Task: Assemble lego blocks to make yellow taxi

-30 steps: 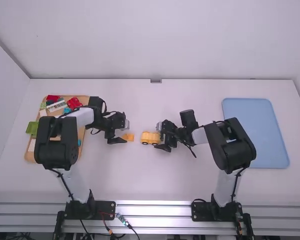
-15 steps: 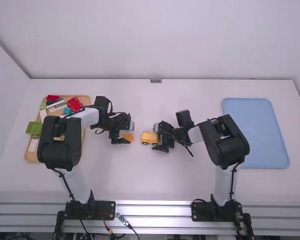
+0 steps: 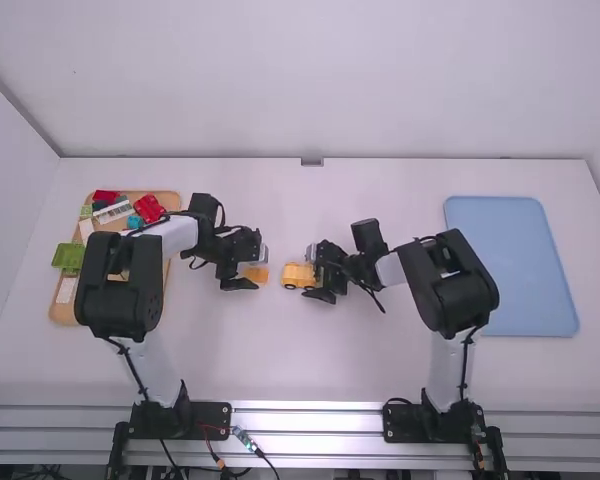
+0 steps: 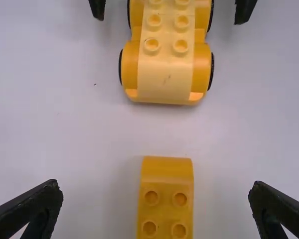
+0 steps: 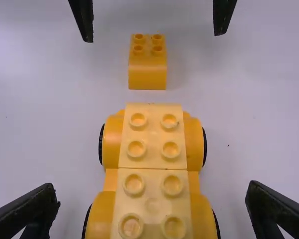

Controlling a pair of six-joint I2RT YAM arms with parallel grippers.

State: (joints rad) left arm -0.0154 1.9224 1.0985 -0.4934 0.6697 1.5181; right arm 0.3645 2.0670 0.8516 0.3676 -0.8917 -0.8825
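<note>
One small, studded orange-yellow plastic brick (image 4: 165, 211) lies between the spread fingers of the left pincer (image 3: 250, 266). Opposite, the right pincer (image 3: 318, 273) — also released — straddles a yellow, four-wheeled plastic block car (image 5: 153, 162).

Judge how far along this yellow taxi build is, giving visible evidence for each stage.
Done: the wheeled base carries pale blocks on top. In hand: nothing gripped; the left gripper has open fingers around the loose block, the right gripper open around the base. To do: that loose block sits apart on the table, and probably goes on top.
</note>
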